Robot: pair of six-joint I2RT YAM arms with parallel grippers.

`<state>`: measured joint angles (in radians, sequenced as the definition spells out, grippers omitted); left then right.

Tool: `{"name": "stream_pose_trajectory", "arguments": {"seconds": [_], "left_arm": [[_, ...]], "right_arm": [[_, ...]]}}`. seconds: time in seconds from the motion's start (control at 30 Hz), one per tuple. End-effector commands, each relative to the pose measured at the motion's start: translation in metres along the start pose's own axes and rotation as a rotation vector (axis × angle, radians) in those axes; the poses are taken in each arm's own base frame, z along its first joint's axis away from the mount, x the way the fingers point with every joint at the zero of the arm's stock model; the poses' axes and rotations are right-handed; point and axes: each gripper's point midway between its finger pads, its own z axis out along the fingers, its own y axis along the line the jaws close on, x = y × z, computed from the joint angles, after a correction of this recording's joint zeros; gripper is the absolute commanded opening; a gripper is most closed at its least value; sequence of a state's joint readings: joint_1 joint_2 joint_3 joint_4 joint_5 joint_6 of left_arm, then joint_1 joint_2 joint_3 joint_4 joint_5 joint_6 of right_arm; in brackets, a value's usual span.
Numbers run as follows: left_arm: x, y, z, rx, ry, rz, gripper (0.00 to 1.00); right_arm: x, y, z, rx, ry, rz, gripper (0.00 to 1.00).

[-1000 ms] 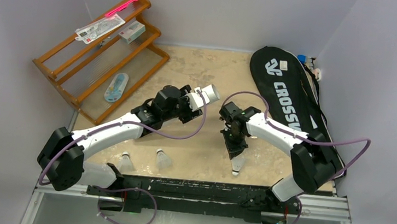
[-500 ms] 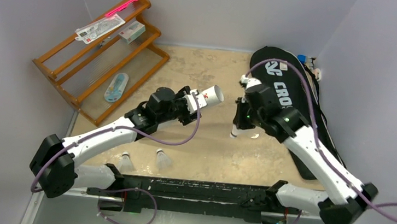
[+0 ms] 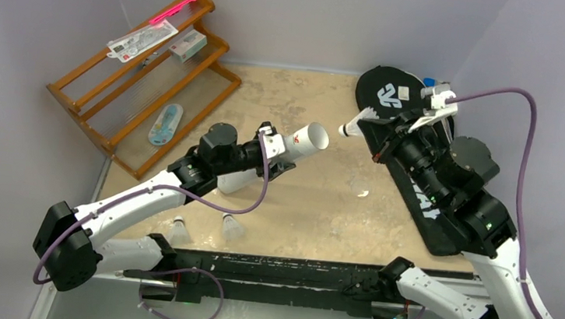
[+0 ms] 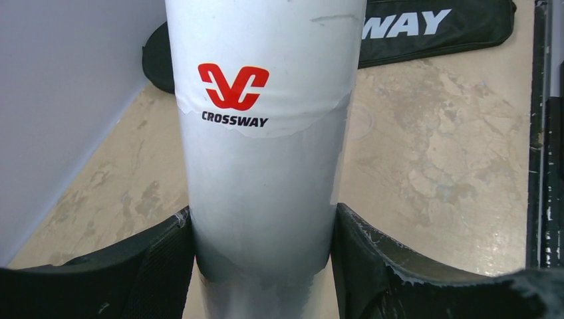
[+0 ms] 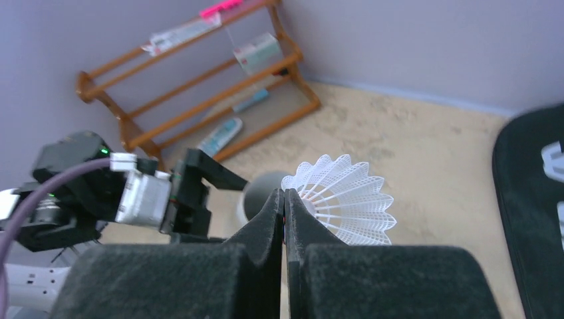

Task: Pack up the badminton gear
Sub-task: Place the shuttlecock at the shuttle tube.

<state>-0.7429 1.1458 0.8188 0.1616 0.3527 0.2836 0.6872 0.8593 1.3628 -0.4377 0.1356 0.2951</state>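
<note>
From above, my left gripper (image 3: 279,147) has the tube (image 3: 306,139) tilted up off the table (image 3: 298,204), mouth facing the shuttlecock (image 3: 344,129) in my right gripper (image 3: 357,126). Left wrist cam: it's clamped on the tube's sides. Right wrist cam: it's pinched tight on the shuttlecock's skirt.

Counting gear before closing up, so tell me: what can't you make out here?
Tube mouth: cut off by the left wrist view's top edge; overhead, its inside is too small to see.
Shuttlecock tip: right wrist view, hidden behind the right tool's fingers.
Bag contents: overhead, fabric and the right arm cover them.
</note>
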Motion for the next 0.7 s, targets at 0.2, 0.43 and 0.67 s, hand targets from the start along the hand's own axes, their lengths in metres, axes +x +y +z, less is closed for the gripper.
{"name": "stream_pose_trajectory", "arguments": {"seconds": [0.2, 0.43, 0.67], "left_arm": [[-0.048, -0.005, -0.003, 0.047, -0.146, -0.016, 0.26], [-0.053, -0.004, -0.004, 0.038, -0.162, -0.036, 0.26], [-0.056, -0.004, -0.006, 0.031, -0.179, -0.041, 0.26]], "right_arm": [[-0.038, 0.043, 0.022, -0.209, -0.085, -0.119, 0.00], [-0.012, 0.045, 0.040, -0.237, -0.014, -0.123, 0.00], [0.009, 0.034, 0.039, -0.205, 0.023, -0.124, 0.00]]}}
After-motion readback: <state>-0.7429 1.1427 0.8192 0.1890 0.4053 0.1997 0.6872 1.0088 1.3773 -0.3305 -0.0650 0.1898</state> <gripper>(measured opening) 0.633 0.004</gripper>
